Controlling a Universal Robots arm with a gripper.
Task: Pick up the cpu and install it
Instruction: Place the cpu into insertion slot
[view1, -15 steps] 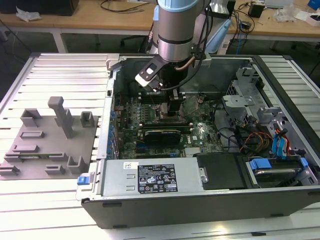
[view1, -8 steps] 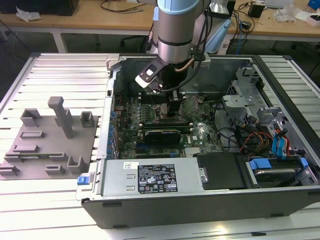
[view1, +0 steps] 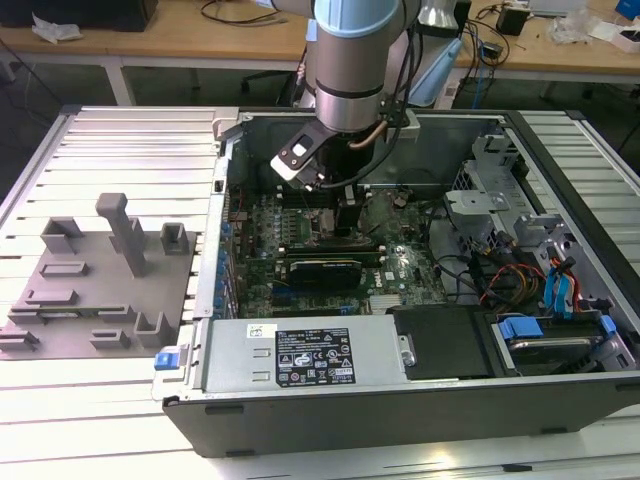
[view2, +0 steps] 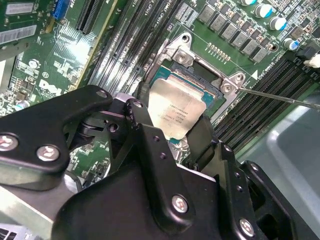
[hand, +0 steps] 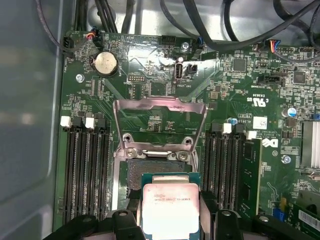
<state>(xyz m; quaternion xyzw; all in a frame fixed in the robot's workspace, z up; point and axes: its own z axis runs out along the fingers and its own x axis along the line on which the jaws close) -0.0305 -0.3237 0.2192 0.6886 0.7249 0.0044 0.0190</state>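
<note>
A: Which step is this?
B: Installing, I'd judge: the pickup is done. In both wrist views the pincer (hand: 170, 221) is set wide around the cpu (hand: 170, 207), black fingers (view2: 204, 134) clamping two opposite edges.
A: And where is the cpu?
B: Over the open socket (hand: 150, 172) on the green motherboard (hand: 240, 90), whose hinged metal frame (hand: 160, 112) stands raised. Touching or not, I can't tell.
A: What does seating it call for?
B: Squaring that thin, flat, silvery-topped square to the dark pin field, then coming down level; the pins look fine and easily bent
</note>
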